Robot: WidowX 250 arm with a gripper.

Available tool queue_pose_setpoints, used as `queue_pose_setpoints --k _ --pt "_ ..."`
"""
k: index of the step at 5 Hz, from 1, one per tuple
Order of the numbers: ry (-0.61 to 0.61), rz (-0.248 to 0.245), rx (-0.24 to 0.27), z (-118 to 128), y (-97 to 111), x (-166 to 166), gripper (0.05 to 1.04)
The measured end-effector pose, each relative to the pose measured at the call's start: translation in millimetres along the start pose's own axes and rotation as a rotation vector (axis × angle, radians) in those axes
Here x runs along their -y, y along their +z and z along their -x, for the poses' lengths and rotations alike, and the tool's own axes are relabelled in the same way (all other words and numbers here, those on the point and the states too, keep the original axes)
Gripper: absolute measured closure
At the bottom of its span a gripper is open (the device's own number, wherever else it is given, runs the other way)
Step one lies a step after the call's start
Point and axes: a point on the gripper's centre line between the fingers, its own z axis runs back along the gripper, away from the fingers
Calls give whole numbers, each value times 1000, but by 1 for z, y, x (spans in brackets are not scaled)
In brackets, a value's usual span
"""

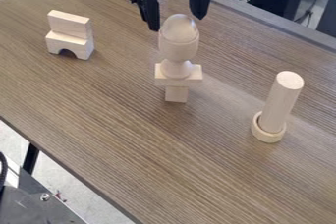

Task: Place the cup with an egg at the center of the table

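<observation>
The black gripper [175, 19] hangs at the top middle of the camera view, its two fingers spread apart with nothing between them. Just below the fingertips is a wooden cup [178, 51] with a wooden egg [180, 27] upright in it. The cup's foot rests on a flat wooden block [178, 74], and a smaller block [176, 94] shows beneath that one. This stack stands on the brown table [164, 154], around the upper middle of the view.
At the upper left, a rectangular block [69, 24] sits on an arch block [68, 44]. To the right, a wooden cylinder [282, 101] stands in a wooden ring [267, 135]. The table's far edge runs along the upper right.
</observation>
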Motion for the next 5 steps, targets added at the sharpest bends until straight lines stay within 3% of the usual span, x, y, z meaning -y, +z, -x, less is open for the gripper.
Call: queue_pose_setpoints --k 1,3,5 --pt "-2 3 4 0 -1 0 85" --pt "-8 -43 -6 0 -21 -4 86" --pt "19 -58 6 -1 -32 -8 175"
